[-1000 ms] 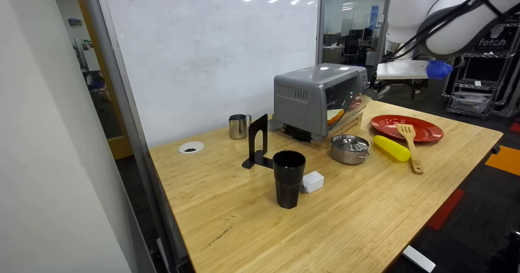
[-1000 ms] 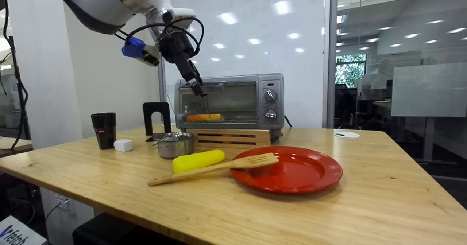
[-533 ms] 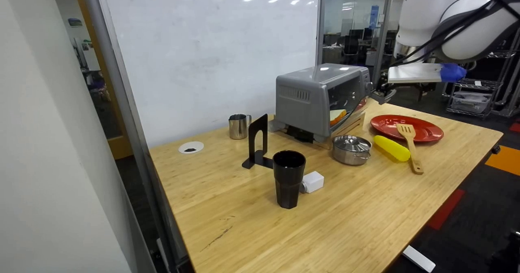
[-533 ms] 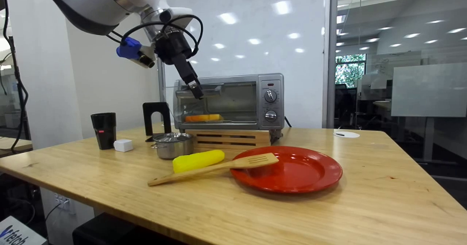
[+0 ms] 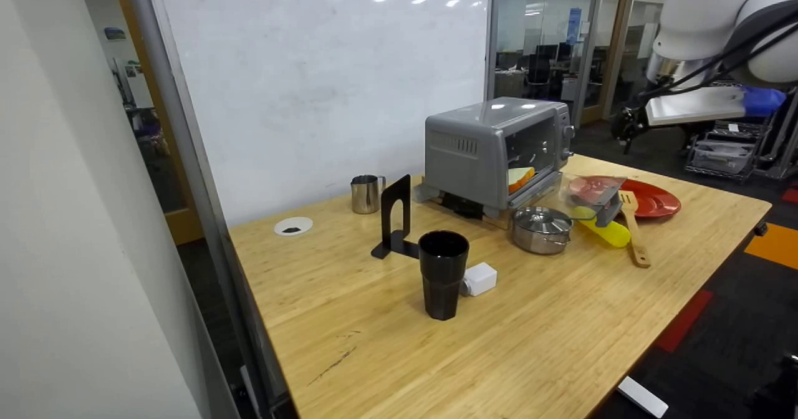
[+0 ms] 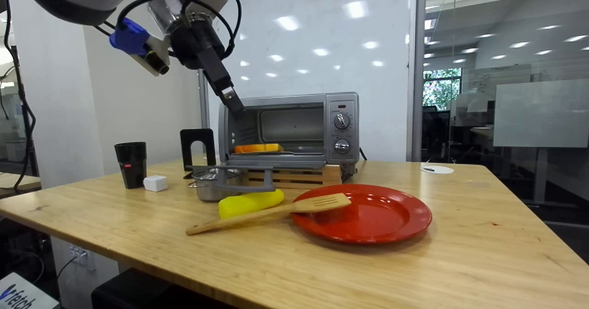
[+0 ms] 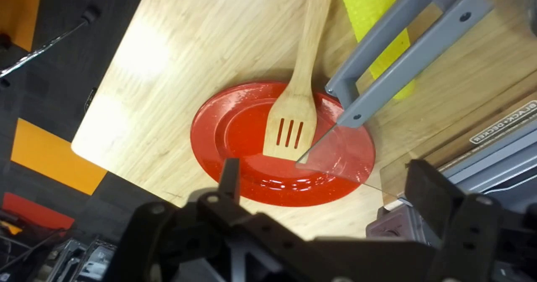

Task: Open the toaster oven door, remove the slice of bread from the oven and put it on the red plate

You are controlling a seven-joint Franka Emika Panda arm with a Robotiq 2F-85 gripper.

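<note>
The silver-grey toaster oven (image 5: 461, 148) (image 6: 341, 157) stands on a wooden crate. Its glass toaster oven door is lowered, with the grey handle (image 5: 606, 207) (image 6: 246, 189) (image 7: 413, 59) out over the table. The slice of bread (image 5: 521, 179) (image 6: 257, 148), pale with an orange-brown edge, lies low inside the oven; it is out of the wrist view. The red plate (image 5: 672, 207) (image 6: 421, 214) (image 7: 205, 124) lies in front of the oven. In the wrist view the clear door overlaps part of it. My gripper (image 7: 325, 166) (image 6: 235, 106) is open and empty, above and in front of the oven, apart from the door.
A wooden spatula (image 6: 276, 211) leans on the plate's rim. A yellow object (image 6: 251, 203) and a lidded steel pot (image 5: 541, 232) sit by the lowered door. A black cup (image 5: 442, 275), white block (image 5: 481, 279), black bookend (image 5: 399, 219) and steel pitcher (image 5: 365, 194) stand farther off. A whiteboard (image 5: 324, 82) is behind.
The oven door has swung from partly open down to fully lowered. My gripper first moved outward from the oven near the door handle, then farther back and up, away from it.
</note>
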